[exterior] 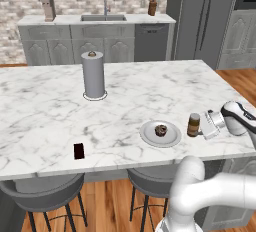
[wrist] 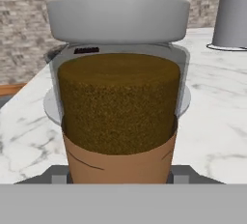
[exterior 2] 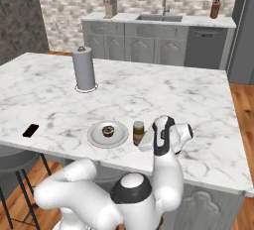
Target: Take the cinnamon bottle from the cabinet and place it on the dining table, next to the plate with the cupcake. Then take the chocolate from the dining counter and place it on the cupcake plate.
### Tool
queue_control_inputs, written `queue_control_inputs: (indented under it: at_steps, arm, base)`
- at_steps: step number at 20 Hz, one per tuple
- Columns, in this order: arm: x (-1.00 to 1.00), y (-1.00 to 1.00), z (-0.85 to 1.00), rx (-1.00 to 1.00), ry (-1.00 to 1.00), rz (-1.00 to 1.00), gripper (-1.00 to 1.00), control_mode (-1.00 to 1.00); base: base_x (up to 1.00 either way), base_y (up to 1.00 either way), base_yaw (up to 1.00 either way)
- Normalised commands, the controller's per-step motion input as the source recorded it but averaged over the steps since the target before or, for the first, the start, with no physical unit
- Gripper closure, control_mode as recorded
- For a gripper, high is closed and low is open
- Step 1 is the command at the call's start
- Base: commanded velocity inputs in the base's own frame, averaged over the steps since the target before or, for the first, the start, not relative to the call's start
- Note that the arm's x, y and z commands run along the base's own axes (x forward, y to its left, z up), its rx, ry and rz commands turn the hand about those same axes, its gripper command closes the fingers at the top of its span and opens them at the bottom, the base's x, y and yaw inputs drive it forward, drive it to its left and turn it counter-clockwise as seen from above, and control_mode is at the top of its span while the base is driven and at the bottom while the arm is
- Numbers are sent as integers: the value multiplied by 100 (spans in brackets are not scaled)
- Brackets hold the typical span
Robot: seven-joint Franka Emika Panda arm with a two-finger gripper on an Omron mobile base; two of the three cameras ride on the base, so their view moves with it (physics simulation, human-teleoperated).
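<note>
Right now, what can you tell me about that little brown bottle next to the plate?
The cinnamon bottle is a small clear jar filled with brown powder, with a pale grey cap and a tan label around its lower part. It stands upright on the marble dining table, just beside the cupcake plate without touching it. The pincer sits around it from the side.

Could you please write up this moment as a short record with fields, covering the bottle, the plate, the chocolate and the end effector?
bottle: cinnamon bottle upright on the marble table, just right of the plate
plate: plate holds a cupcake
chocolate: dark chocolate flat near the table's front edge, far left of the plate
end effector: end effector at the bottle, jaws around it; grip unclear
other: paper towel roll standing further back
</note>
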Motion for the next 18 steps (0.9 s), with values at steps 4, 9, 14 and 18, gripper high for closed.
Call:
queue_control_inputs:
  at_steps: [4,9,14,18]
  arm:
    - [18,0,-16,0,0,0,100,-100]
    - [11,0,-18,0,-1,0,100,-100]
    - [-8,0,-27,0,-1,0,100,-100]
    - [-14,0,-21,0,0,0,-100,-100]
  base:
    - [0,0,0]
    - [0,0,0]
    - [0,0,0]
    - [0,0,0]
